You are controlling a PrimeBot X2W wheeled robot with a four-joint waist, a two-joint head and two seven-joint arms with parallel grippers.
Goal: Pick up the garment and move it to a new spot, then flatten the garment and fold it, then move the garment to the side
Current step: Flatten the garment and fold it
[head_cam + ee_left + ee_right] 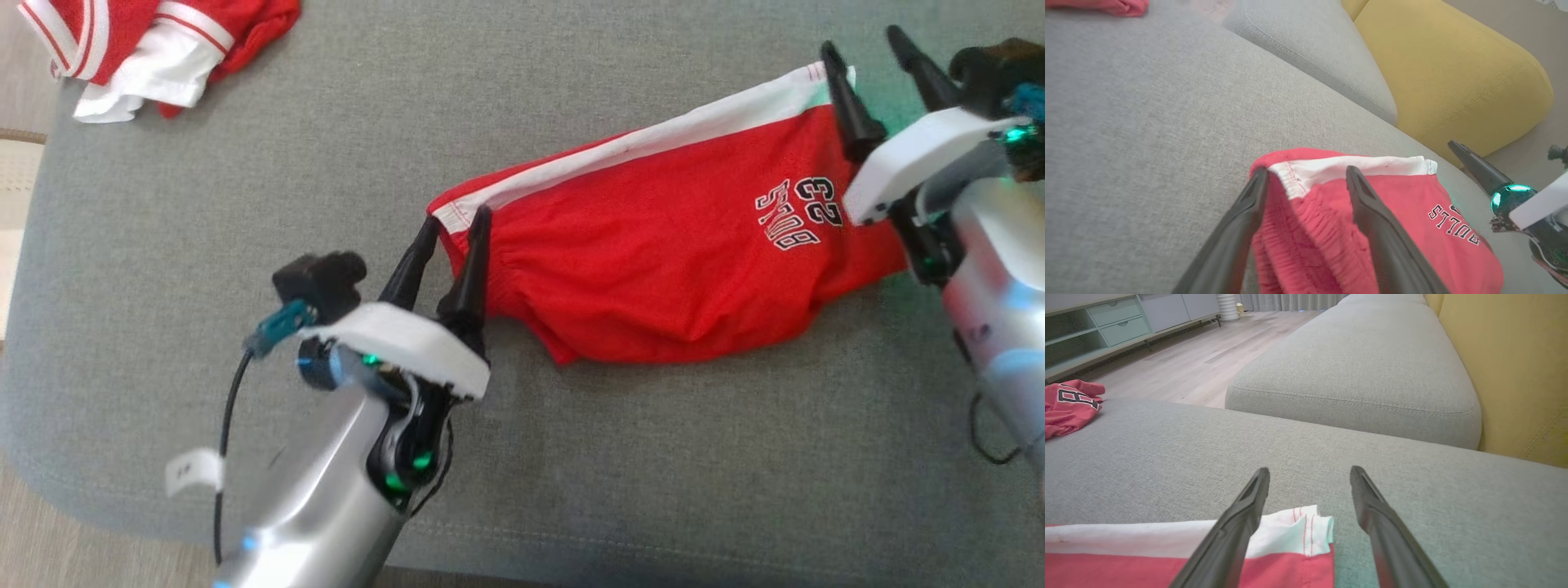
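The red garment [669, 245], a pair of shorts with a white side stripe, lies stretched slantwise across the grey cushion [245, 204], right of the middle. The stripe runs along its far edge; its near edge sags in a soft curve. The gathered waistband end points toward the left gripper [457, 216], whose two dark fingers stand spread apart with that corner of cloth loose between them, not pinched. At the other end, by the printed lettering, the right gripper [861, 39] is likewise released: one finger crosses the white hem corner and the other stands over bare cushion just beyond the hem.

There is plenty of bare grey fabric to the left of the shorts and a broad strip in front of them, down to the cushion's rounded front edge. A second red-and-white garment [155, 45] is bunched at the far left corner, well apart. Behind the seat a yellow backrest [1453, 73] closes that side, and a neighbouring grey cushion [1355, 375] butts up beyond, with wooden floor [1188, 355] alongside it.
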